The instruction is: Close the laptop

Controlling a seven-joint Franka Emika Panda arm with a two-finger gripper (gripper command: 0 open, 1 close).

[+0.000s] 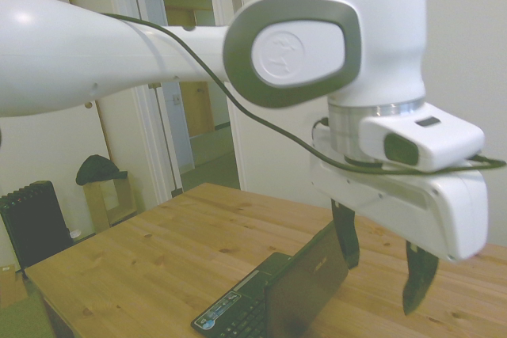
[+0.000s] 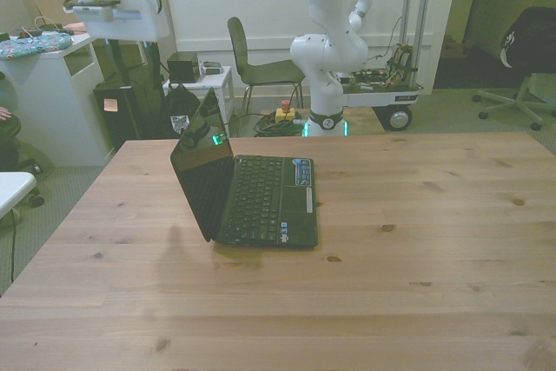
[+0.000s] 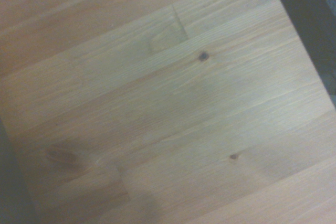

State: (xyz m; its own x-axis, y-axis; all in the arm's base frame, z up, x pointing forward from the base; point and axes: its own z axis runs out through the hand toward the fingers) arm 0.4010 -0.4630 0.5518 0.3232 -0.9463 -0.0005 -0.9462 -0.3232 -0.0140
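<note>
Laptop (image 2: 261, 193), one small black unit w/ glossy dark lid, matte black keyboard, bluish stickers at a front corner, sits open on pale knotty wooden table (image 2: 417, 249), lid tilted past upright toward front view's left. In side view the lid's back faces the camera, w/ a small silver logo. One white two-finger gripper (image 1: 383, 263) w/ dark curved fingers hangs off behind the lid's back, jaws spread wide, holding nothing. Wrist view: bare wood grain, few dark knots, table's edge and floor beyond.
</note>
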